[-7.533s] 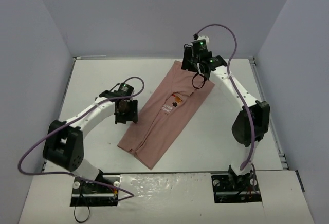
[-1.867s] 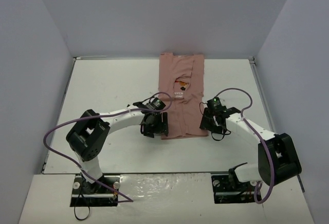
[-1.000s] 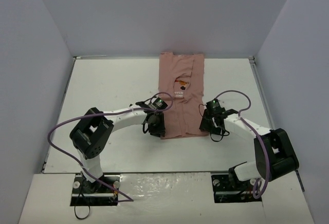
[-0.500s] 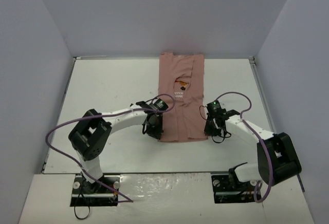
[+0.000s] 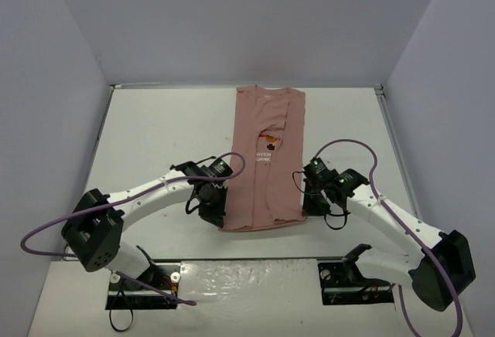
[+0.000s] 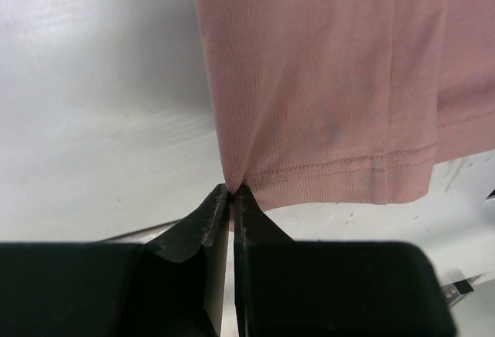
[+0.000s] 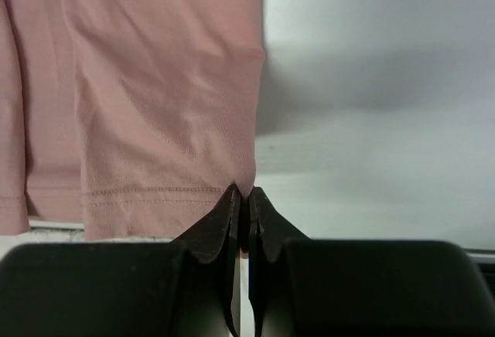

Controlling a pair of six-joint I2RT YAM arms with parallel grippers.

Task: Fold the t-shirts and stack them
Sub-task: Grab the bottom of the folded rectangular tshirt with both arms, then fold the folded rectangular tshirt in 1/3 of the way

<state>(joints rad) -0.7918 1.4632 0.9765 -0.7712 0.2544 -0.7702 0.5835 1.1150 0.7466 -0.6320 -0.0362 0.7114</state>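
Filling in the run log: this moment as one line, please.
t-shirt: hem end lifted, rest on table | left gripper: shut on near hem corner | right gripper: shut on other hem corner

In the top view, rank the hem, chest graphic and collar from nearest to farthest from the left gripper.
1. Hem: near edge of the t-shirt; the left gripper pinches its left corner.
2. Chest graphic: mid-shirt, farther up the table.
3. Collar: far end, by the back wall.
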